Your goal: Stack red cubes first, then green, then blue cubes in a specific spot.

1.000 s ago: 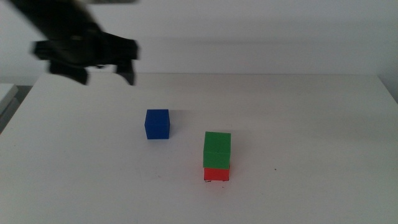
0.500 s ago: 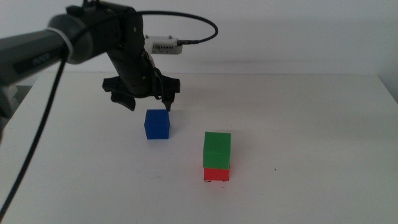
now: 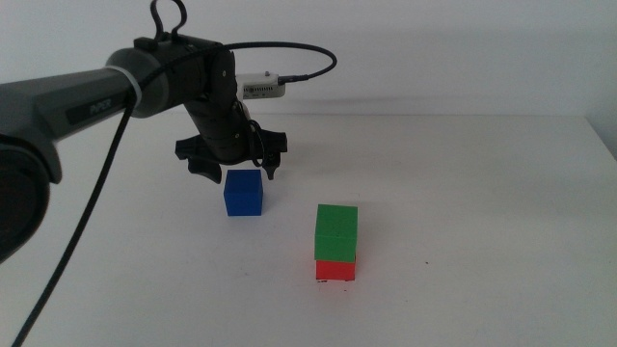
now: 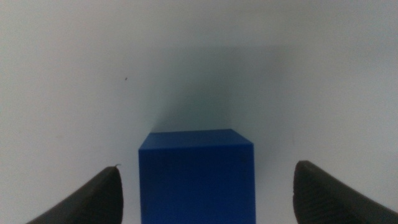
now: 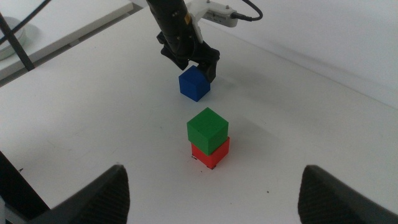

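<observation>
White matte surface (image 3: 482, 193) under a pale wall, and my left claw (image 3: 234, 162) hangs over it with its jaws spread wide, gripping nothing. Directly beneath it, between the two jaws and not touching either, sits the small solid deep blue cube (image 3: 244, 192); the wrist view shows the cube centred in the gap with clear space on both sides, its faces roughly square to the jaws. So as I judge it, the move ahead is a straight drop and a close, no sideways correction needed.

Off to the near right of this claw, well apart from the blue cube, the small solid green cube (image 3: 336, 232) sits on top of the small solid bright red cube (image 3: 335, 270), the green one turned slightly against the red. Red and green are done; blue goes on top last.

My right claw (image 5: 211, 193) waits high and back, jaws wide apart, empty, farther from the blue cube than my left
</observation>
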Robot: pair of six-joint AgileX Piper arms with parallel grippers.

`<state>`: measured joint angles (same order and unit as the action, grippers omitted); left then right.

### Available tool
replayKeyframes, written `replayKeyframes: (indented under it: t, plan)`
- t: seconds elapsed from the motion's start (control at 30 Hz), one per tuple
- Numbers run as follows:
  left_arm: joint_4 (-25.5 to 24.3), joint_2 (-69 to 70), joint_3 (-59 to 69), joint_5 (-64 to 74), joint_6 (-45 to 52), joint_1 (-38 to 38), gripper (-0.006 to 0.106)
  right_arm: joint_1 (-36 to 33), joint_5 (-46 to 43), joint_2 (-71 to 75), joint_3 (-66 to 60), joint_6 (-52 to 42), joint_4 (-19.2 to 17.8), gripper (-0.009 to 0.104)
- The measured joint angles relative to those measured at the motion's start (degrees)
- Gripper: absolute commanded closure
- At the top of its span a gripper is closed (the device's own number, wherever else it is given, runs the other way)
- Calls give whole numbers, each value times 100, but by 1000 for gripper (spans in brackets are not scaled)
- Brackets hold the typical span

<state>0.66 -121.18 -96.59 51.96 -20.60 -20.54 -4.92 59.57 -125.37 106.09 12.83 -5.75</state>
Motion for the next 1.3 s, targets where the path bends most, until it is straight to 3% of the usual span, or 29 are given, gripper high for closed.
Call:
replayKeyframes:
  t: [0.23, 0.37, 0.5, 0.67, 0.77, 0.93, 1.07, 1.3]
  plan:
    - [24, -190, -13, 0, -119, 0, 10, 0, 0, 0, 0, 0, 0, 4]
    - [23, -305, -13, -3, -128, 0, 19, 0, 0, 0, 0, 0, 0, 4]
    - [23, -318, -28, 13, -128, 0, 43, 0, 0, 0, 0, 0, 0, 4]
    - [166, -305, -54, 209, -85, 0, 84, 0, 0, 0, 0, 0, 0, 4]
    - [208, -68, -58, 516, -61, 11, 96, 0, 0, 0, 0, 0, 0, 4]
    - [-290, 1115, -98, 1335, -579, -242, 97, 0, 0, 0, 0, 0, 0, 4]
    - [-689, 1900, -157, 1694, -1185, -1017, 97, 0, 0, 0, 0, 0, 0, 4]
    - [-918, 1914, -161, 1799, -2209, -2195, 97, 0, 0, 0, 0, 0, 0, 4]
